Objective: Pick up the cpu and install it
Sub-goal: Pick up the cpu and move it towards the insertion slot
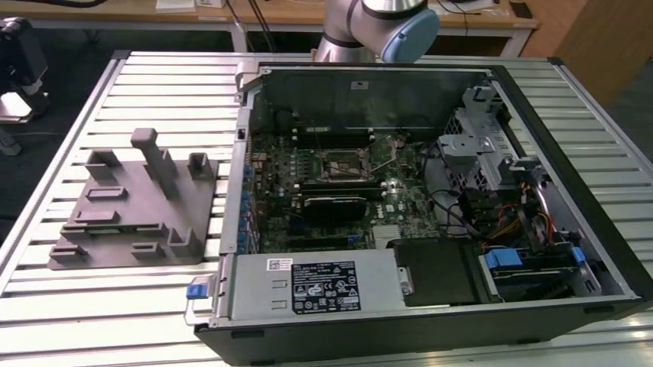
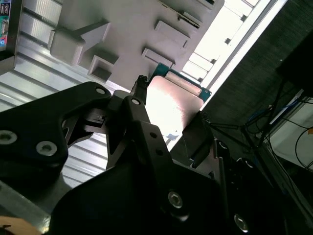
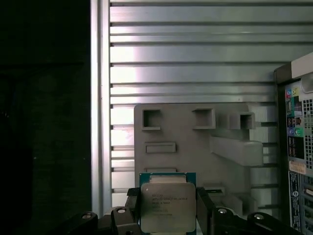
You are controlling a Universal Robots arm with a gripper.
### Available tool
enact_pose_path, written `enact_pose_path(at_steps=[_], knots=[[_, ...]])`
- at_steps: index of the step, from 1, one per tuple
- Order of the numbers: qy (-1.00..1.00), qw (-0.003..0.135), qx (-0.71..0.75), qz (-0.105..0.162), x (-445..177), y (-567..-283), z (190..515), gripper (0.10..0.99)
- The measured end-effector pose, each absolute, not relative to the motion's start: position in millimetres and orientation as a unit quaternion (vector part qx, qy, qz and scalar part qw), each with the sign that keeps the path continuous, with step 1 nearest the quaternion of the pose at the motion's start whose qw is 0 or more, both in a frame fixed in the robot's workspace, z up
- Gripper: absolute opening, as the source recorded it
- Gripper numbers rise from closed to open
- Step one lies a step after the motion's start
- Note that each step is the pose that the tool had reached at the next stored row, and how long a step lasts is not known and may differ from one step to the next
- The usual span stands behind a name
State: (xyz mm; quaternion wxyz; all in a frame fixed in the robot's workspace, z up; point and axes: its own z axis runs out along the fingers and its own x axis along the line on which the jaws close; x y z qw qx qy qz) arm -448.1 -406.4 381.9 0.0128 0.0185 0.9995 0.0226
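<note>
The cpu (image 3: 167,205), a small flat square chip with a pale metal top and a green edge, sits between my gripper's (image 3: 167,218) two black fingers (image 3: 131,208). The gripper is shut on the chip's two opposite edges. In the second wrist view the cpu (image 2: 172,100) glints brightly between the same fingers (image 2: 138,105), with the gripper (image 2: 168,117) closed around it. The chip hangs well clear of the grey fixture block (image 3: 195,142) seen beyond it. In the exterior view the motherboard's socket (image 1: 347,160) lies open inside the computer case (image 1: 571,99).
The grey fixture block (image 1: 133,206) with upright posts lies on the slatted metal table (image 1: 153,84) at the exterior view's left, beside the open case. The arm (image 1: 378,23) rises behind the case's far wall. A power supply (image 1: 306,287) and drive cage (image 1: 479,145) crowd the case.
</note>
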Motion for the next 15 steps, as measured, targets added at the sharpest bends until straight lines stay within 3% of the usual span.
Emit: enact_pose_path(at_steps=[15], knots=[[0.999, 0.013, 0.018, 0.023, -447, -406, 394, 0.541]])
